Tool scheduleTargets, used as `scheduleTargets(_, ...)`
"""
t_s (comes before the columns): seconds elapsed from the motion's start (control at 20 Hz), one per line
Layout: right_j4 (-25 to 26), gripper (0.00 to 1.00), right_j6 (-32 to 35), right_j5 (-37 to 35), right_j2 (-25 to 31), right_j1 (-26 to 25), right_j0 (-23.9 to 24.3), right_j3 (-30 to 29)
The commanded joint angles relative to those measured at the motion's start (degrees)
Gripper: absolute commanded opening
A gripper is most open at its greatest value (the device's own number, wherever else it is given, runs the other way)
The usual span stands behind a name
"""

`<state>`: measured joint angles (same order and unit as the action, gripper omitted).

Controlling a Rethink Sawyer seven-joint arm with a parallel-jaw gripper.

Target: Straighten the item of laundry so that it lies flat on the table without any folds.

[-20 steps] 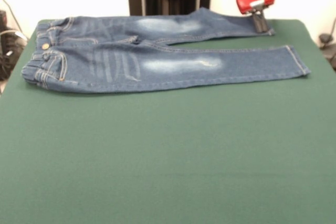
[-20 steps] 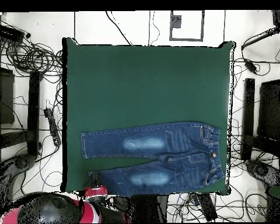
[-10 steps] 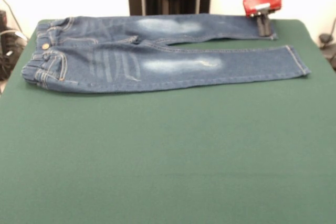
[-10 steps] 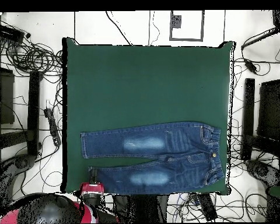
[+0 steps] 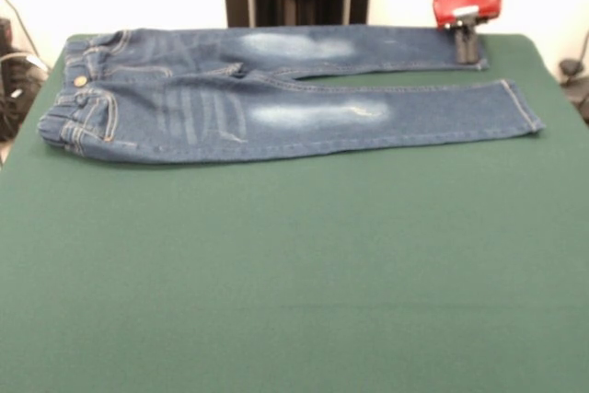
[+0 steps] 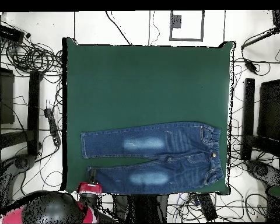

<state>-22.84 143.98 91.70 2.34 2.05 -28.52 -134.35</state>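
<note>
Along the far edge of the table (image 5: 294, 301), I see the jeans (image 5: 276, 89) spread out, both legs straight and side by side, waistband toward one short end. My gripper (image 5: 467, 46) sits at the cuff of the farther leg; its jaws are closed.

The jeans (image 5: 276, 94) are lying along the table's (image 5: 294, 273) far edge, the gripper (image 5: 467, 46) sitting at one hem.
</note>
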Motion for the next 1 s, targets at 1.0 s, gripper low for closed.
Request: scheduleTargets(1.0,-16.7,0.00,24.6,-16.7,29.4,-11.7,5.6,-13.2)
